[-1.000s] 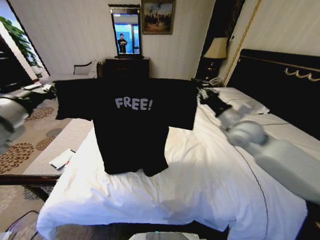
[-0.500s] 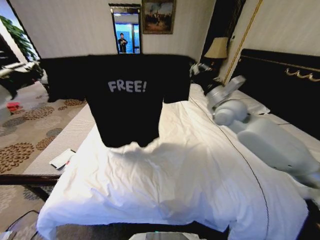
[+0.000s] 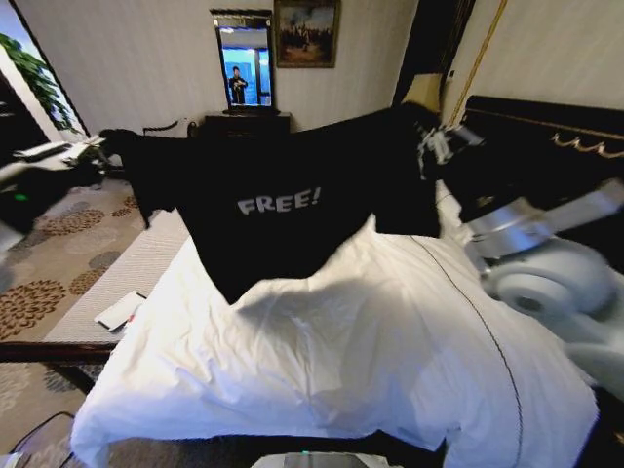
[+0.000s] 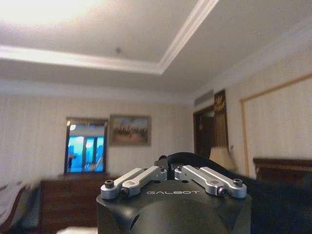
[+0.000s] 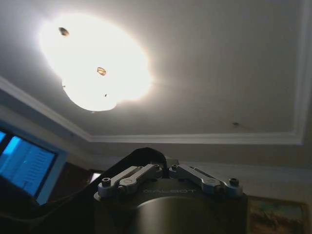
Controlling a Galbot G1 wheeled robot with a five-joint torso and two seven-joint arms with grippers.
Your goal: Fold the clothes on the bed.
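The clothes are one black T-shirt (image 3: 283, 210) with white "FREE!" lettering, held up spread wide over the white bed (image 3: 370, 361), its hem hanging just above the duvet. My left gripper (image 3: 109, 146) grips the sleeve end out over the bed's left side. My right gripper (image 3: 436, 141) holds the other end, higher, near the dark headboard (image 3: 556, 146). The shirt hangs tilted, right side up. In the left wrist view, my left gripper (image 4: 170, 169) is shut on black cloth (image 4: 195, 158). The right wrist view has my right gripper (image 5: 166, 168) pinching black cloth (image 5: 141, 156).
A pale bench (image 3: 132, 268) with a white item (image 3: 121, 310) on it runs along the bed's left side, over patterned carpet. A dark dresser with a mirror (image 3: 246, 58) stands against the far wall. A lamp (image 3: 423, 93) sits beside the headboard.
The shirt has swung right and tilted, its right end rising toward the headboard while the left end rose less. Both arms shifted right with it, and the hem now trails to the left.
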